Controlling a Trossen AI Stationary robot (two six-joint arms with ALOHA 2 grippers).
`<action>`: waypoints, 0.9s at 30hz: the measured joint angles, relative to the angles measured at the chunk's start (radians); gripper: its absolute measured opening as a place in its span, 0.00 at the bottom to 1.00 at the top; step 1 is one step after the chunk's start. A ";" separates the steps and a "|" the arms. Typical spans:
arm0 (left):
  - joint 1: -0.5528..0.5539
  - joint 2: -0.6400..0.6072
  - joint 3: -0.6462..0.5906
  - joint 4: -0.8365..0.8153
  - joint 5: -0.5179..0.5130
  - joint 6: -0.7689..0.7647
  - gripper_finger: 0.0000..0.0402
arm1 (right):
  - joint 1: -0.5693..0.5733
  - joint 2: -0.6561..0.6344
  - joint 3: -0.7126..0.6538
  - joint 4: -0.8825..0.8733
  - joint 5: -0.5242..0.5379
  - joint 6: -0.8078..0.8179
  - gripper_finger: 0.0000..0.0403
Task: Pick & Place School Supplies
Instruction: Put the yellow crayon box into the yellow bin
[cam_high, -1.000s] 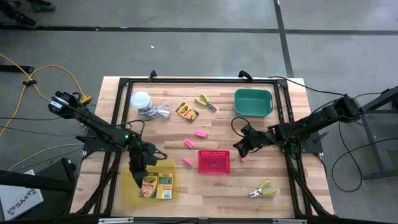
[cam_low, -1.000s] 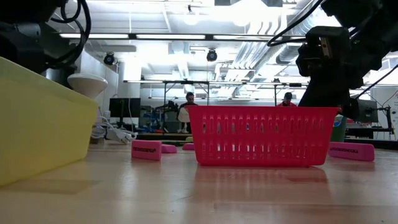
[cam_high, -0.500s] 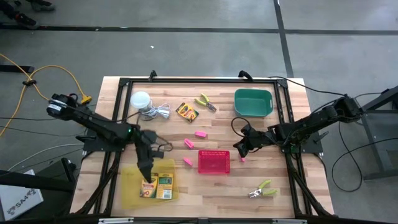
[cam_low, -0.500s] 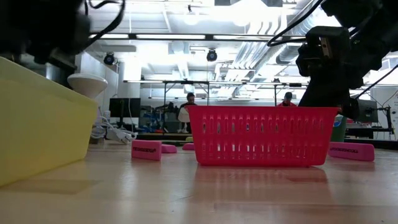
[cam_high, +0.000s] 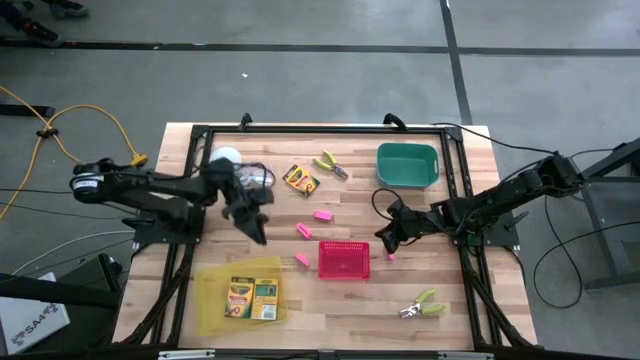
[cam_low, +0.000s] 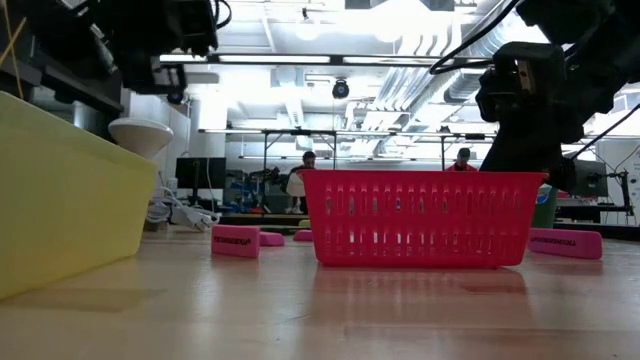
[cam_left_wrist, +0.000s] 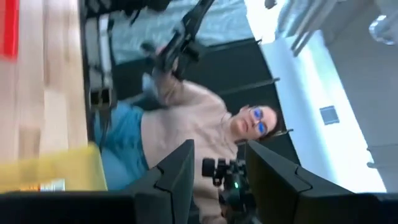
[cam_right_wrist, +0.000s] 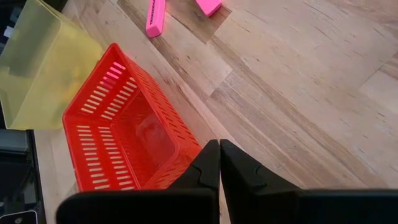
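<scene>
My left claw (cam_high: 252, 214), open and empty, has swung from the yellow plastic tray (cam_high: 212, 305) toward the table's far side; right claw (cam_high: 388, 238) shut, idle.

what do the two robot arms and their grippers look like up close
Both arms are dark, near-black jointed links with black cables running along them. The left gripper has two broad, angular dark fingers with flat faces. The right gripper has two slim dark fingers tapering to points. A white label band shows on the left arm.
</scene>
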 joint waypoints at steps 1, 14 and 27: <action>0.024 0.000 0.000 0.036 0.008 -0.012 0.34 | 0.000 0.000 0.000 0.000 0.000 0.000 0.00; 0.195 0.001 0.121 0.105 0.046 0.046 0.34 | 0.000 0.000 0.000 0.000 0.030 -0.007 0.00; 0.280 0.182 0.416 0.092 0.136 0.270 0.34 | 0.000 0.000 0.000 0.001 0.029 -0.007 0.00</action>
